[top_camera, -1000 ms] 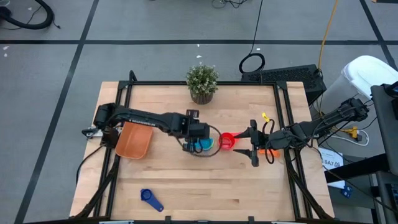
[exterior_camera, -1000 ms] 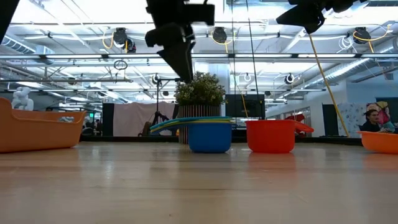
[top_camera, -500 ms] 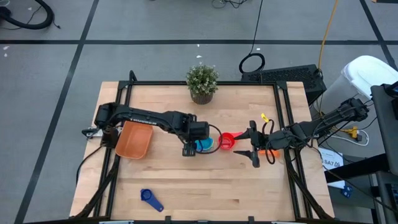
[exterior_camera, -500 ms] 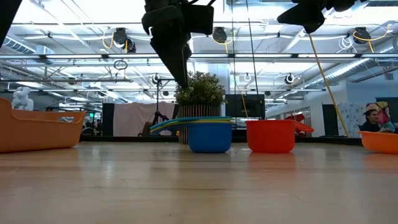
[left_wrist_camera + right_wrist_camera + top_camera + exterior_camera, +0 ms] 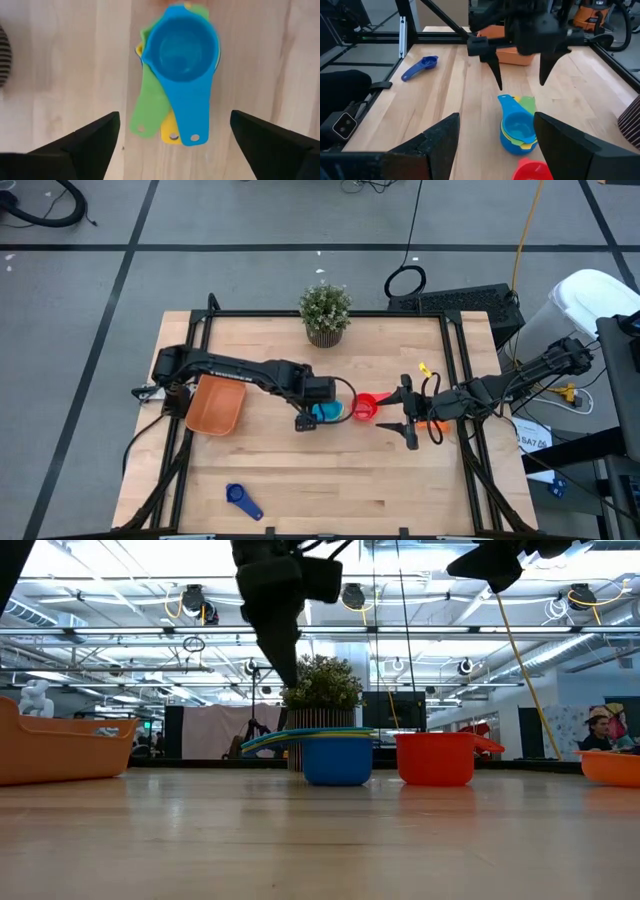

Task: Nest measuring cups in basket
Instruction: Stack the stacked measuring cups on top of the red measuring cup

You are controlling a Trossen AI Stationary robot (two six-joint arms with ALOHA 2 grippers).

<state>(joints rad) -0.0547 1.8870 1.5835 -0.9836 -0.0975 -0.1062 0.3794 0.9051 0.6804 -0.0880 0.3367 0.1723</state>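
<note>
Seven measuring cups can be counted. Near the table's middle stands a stack of four nested scoops; the left wrist view shows a light blue cup on top, with the handle of a green cup and a yellow cup fanned out beneath it. Just beside the stack, toward the right arm, stands a single red cup. An orange cup lies under the right arm, and one dark blue cup lies well apart near the front edge.

The one orange basket sits on the table's left side with no cup visible inside.

The left gripper hangs above the stack, its fingers spread wide and clear of the handles, holding nothing. The right gripper waits near the red cup, its fingers also spread and empty.

The low view alone shows the stack and the red cup standing upright on the wood, side by side with a gap between them, and the potted plant behind them. The right wrist view gives the left gripper's two dark fingers pointing down over the stack, and the dark blue cup far off.
</note>
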